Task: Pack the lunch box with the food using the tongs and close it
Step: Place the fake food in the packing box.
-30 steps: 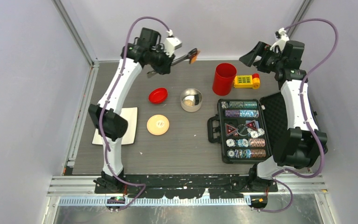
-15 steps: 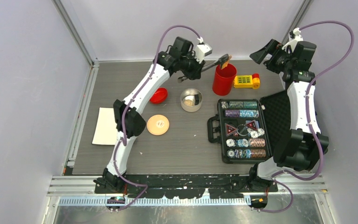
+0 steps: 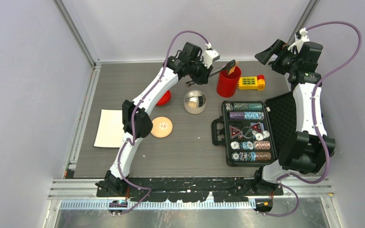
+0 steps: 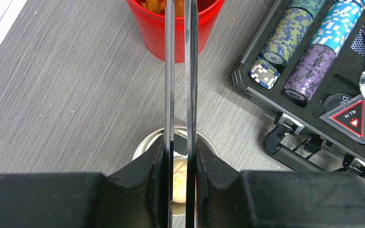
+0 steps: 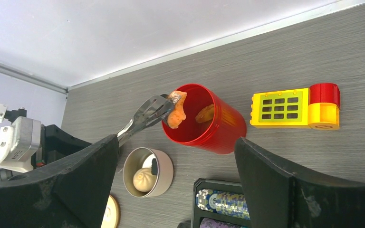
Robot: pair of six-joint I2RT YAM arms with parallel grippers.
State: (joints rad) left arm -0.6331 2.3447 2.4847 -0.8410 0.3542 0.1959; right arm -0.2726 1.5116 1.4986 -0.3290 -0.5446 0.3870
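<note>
My left gripper is shut on the long silver tongs. Their tips pinch an orange food piece at the rim of a red cup. Another orange piece lies inside the cup. The round steel lunch box stands open below my left wrist and holds a whitish bun and a dark piece. Its tan lid lies flat to the box's left. My right gripper hangs open and empty at the back right.
An open black case of poker chips fills the right side. A yellow and red toy block sits right of the cup. A small red dish and a white sheet lie to the left.
My left arm has swung right from the back middle, carrying the tongs and the orange piece over to the red cup. My right gripper rose slightly and stayed open.
</note>
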